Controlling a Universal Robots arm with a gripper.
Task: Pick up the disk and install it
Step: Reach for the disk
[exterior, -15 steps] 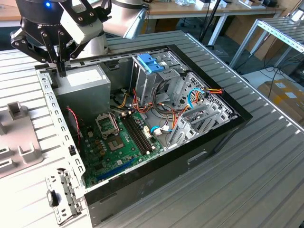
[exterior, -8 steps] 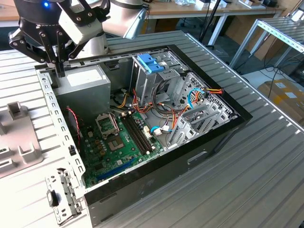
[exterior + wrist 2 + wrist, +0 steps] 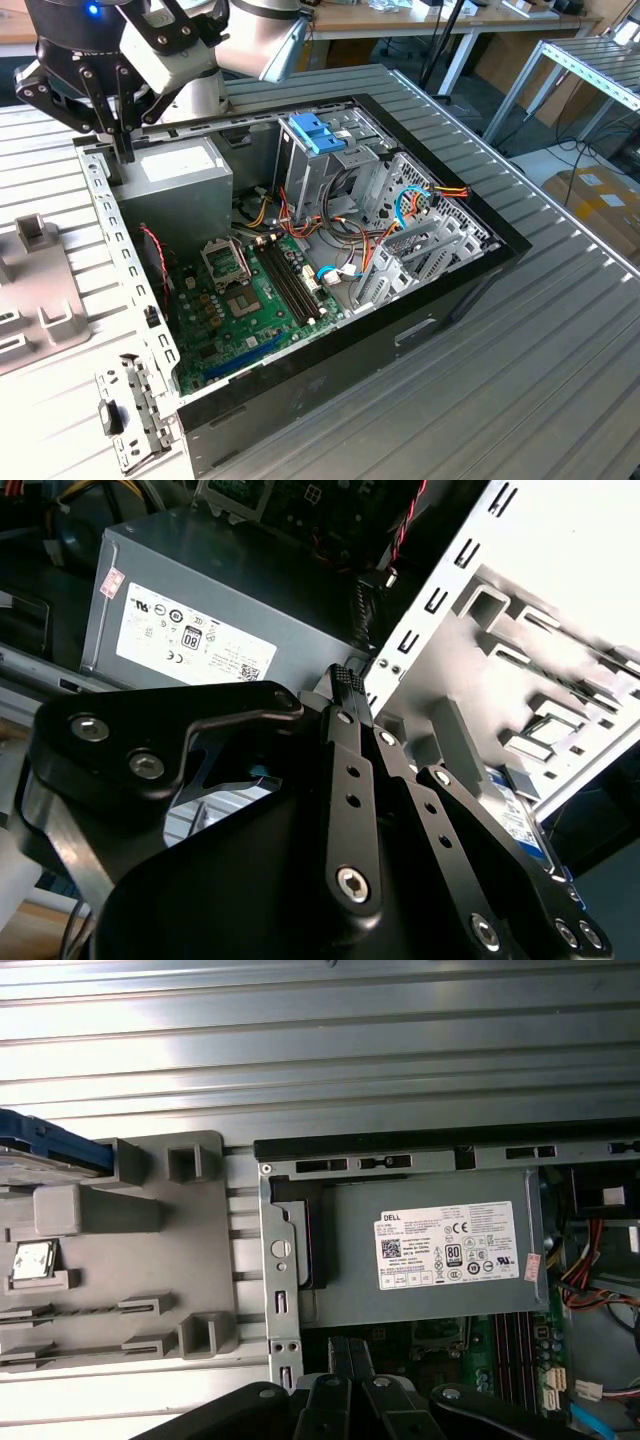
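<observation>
The disk (image 3: 42,1152), a flat drive in a bright blue carrier, rests on the far corner of a grey fixture plate (image 3: 200,1250) beside the computer case. In the second wrist view the disk (image 3: 522,825) shows its pale label and blue edge behind the black fingers. My gripper (image 3: 124,150) hangs over the rear corner of the open case, above the grey power supply (image 3: 180,185) and apart from the disk. Its black fingers (image 3: 350,740) are pressed together at the tips with nothing between them.
The open computer case (image 3: 450,290) lies on a ribbed metal table, showing the motherboard (image 3: 245,300), cables and a drive cage with a paler blue bracket (image 3: 318,132). The perforated rear panel (image 3: 110,240) stands between the power supply and the fixture plate (image 3: 40,300).
</observation>
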